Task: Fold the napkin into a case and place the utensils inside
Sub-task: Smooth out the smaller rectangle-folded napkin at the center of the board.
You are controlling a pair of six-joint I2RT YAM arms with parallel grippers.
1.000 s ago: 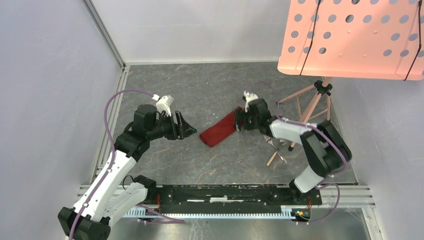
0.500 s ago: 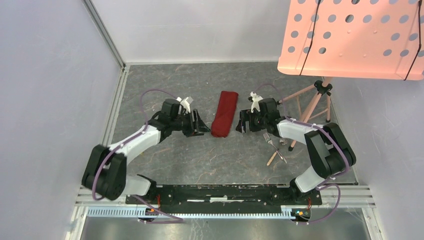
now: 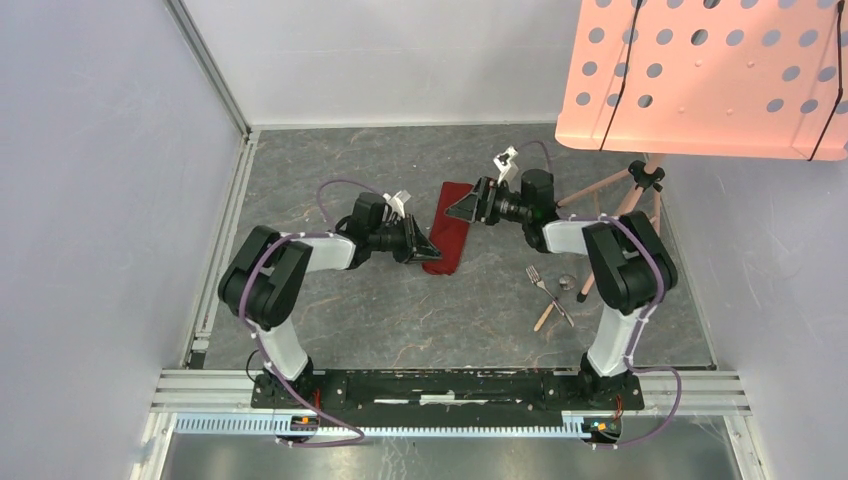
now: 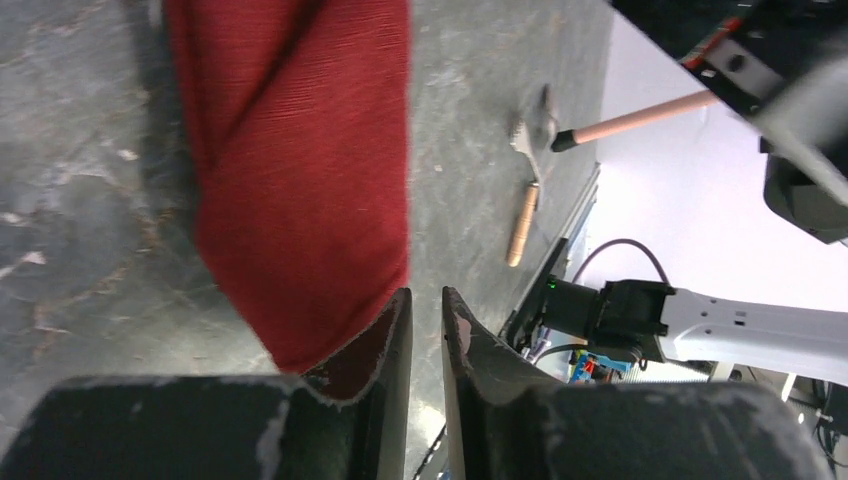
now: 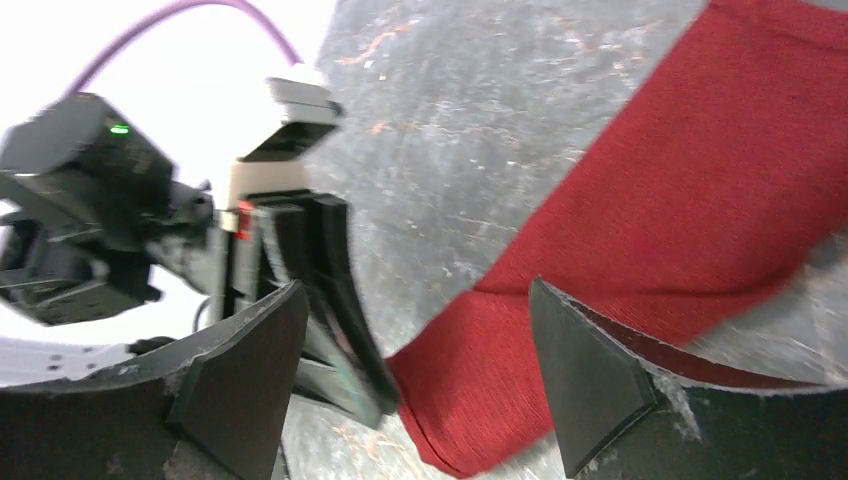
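One napkin (image 3: 449,238), folded into a narrow strip, lies lengthwise about the middle of the surface (image 3: 330,165). Two arms meet at it. The left end effector (image 4: 426,295) sits at the strip's near end. Its fingers are pressed almost together, and the cloth lies just beside one of them. The right end effector (image 5: 418,290) is spread wide over the strip's far end. One fork (image 3: 541,282) and one spoon (image 3: 566,284) lie crossed near the right edge.

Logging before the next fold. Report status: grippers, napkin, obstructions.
Left gripper nearly shut at napkin's near corner. Right gripper open over its far end. Napkin a narrow strip, flat. Fork not in, nothing blocking.
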